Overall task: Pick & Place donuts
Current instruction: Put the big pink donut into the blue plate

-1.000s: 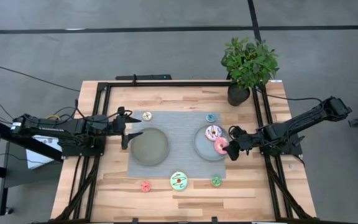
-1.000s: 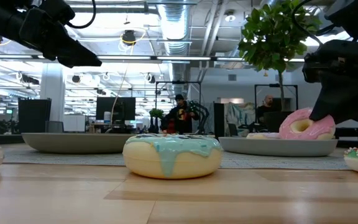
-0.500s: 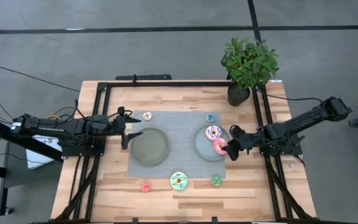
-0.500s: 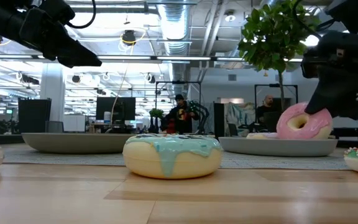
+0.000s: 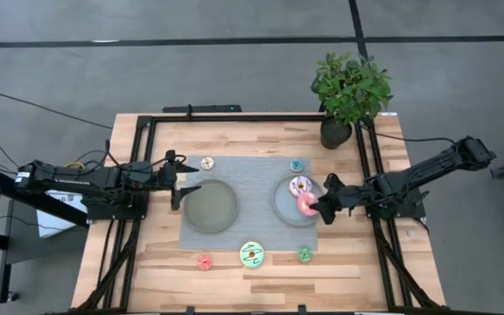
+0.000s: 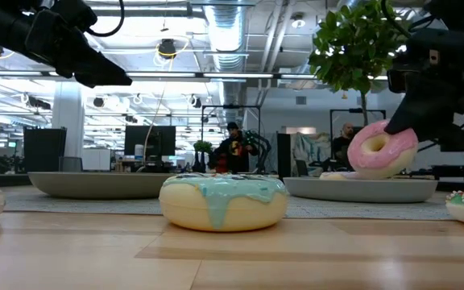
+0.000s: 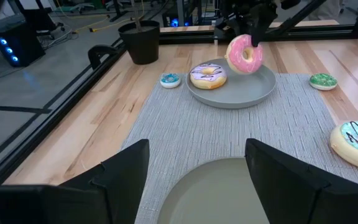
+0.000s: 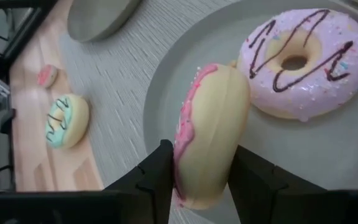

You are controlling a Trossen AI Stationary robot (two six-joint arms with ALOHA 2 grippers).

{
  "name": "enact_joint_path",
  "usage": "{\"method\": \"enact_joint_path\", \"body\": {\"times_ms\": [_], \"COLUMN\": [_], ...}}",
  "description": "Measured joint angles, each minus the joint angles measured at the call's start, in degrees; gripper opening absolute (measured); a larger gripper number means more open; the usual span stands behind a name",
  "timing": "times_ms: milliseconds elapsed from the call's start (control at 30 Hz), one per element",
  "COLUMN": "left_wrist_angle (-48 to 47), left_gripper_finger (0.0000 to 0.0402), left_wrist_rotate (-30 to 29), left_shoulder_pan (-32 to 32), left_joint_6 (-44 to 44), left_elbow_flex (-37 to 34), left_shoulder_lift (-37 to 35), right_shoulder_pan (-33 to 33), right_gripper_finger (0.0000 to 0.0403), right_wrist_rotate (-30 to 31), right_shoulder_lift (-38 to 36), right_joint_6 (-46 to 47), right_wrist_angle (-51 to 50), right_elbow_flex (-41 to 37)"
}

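My right gripper (image 5: 316,208) is shut on the pink donut (image 5: 307,205), which hangs on edge over the right grey plate (image 5: 280,206). The white-lilac sprinkled donut (image 5: 300,185) lies flat on that plate. The mint-green donut (image 5: 252,255), small red donut (image 5: 205,262) and small green donut (image 5: 304,255) lie near the front edge. The tan donut (image 5: 207,163) and blue donut (image 5: 297,165) lie at the mat's far side. My left gripper (image 5: 187,180) hangs open over the left plate's (image 5: 210,208) left rim. My right gripper pinches the pink donut (image 8: 207,134) between its two fingers (image 8: 157,180), one on the iced face (image 8: 187,140) and one on the plain underside (image 8: 232,143). The fingers come slanting down from the table's right. The donut stands on edge, its lower rim (image 6: 379,172) just over the plate.
A potted plant (image 5: 350,96) stands at the table's far right corner. A grey mat (image 5: 252,223) lies under both plates. Black frame rails (image 5: 143,149) run along the table's left, far and right sides. Bare wood lies between the mat and the near edge.
My right gripper has tipped and gone a little toward the table's left, over the right plate. The pink donut has risen from the plate's rim and turned more upright, its hole now facing sideways. The left arm has kept still.
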Motion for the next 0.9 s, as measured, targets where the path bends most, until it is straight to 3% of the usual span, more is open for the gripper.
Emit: {"method": "enact_joint_path", "body": {"times_ms": [400, 900], "left_wrist_angle": [0.26, 0.26], "left_gripper_finger": [0.0259, 0.0259], "left_wrist_rotate": [0.00, 0.00], "left_shoulder_pan": [0.00, 0.00], "left_joint_6": [-0.13, -0.17], "left_elbow_flex": [0.00, 0.00], "left_shoulder_lift": [0.00, 0.00], "right_shoulder_pan": [0.00, 0.00], "right_gripper_finger": [0.0127, 0.0127], "right_wrist_rotate": [-0.20, -0.14], "right_shoulder_lift": [7.83, 7.31], "right_joint_6": [0.90, -0.59], "right_wrist_angle": [0.04, -0.88], "right_elbow_flex": [0.00, 0.04]}}
